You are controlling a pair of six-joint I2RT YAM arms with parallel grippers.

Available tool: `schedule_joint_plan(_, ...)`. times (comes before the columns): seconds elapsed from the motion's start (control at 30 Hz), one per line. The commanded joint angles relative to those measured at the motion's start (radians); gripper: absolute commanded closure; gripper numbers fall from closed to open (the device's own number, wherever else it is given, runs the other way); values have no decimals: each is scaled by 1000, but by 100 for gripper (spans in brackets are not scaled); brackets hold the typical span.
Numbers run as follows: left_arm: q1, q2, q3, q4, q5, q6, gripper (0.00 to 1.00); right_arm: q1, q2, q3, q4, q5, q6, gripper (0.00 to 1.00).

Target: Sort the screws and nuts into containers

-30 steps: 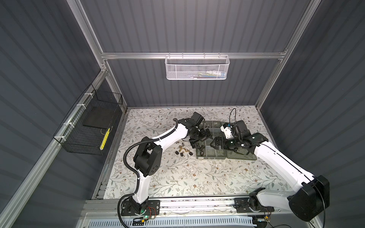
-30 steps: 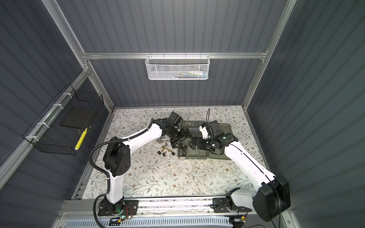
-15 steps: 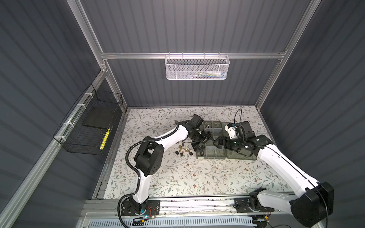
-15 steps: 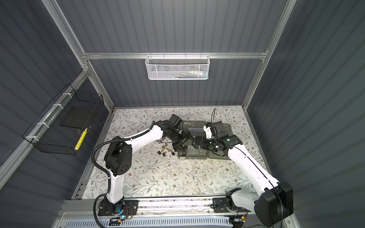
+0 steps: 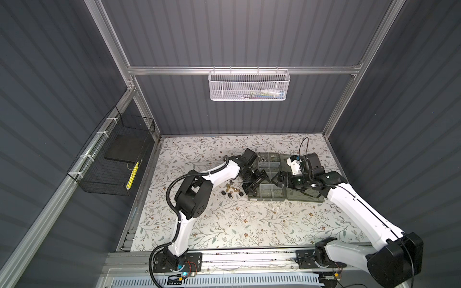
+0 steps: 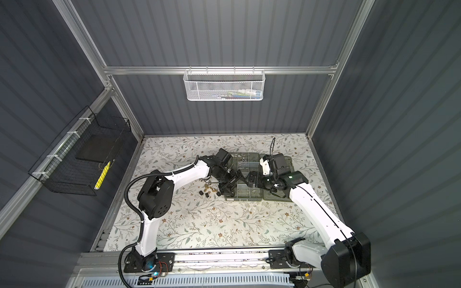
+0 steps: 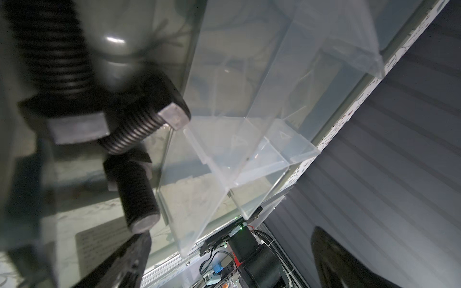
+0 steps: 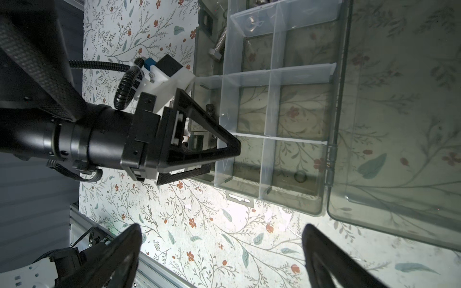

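**Fig.** The organiser box (image 5: 267,198) lies open twd the far right of the worktop (image 5: 224,224), its lid (image 5: 306,194) flat on the right-edge side.

- **Grippers:** The left gripper (image 8: 225,158) has its fingers spread and holds nothing. Its tips are low at a left-edge compartment, next to black bolts (image 7: 129,129). The right gripper (image 8: 224,249) is also spread & empty, held above the box.
- **Parts:** Loose screws and nuts (image 5: 234,191) lie on the worktop just beside the box's left wall. A silver bolt (image 8: 219,42) sits in a far compartment.
- **Risks (est.):** The left fingers could snag a clear divider (image 8: 272,102) or a wall on exit & drag the box. The grippers are close together and could clash. An arm sweep could scatter the pile.
- **Room:** The front half & far left corner are bare. There is little room btwn the grippers.
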Motion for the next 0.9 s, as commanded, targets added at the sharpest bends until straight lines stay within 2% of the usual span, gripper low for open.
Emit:
schedule_joint_plan(0.0,-1,29,17,4,25,-12,0,-8,-14,-14,4,-7,11,1)
schedule_joint_plan(0.1,-1,49,43,6,22,-11,0,-10,-11,-15,5,-43,11,1)
schedule_joint_plan(0.87,29,78,102,104,-33,-85,0,-20,-1,-16,12,-52,9,1)
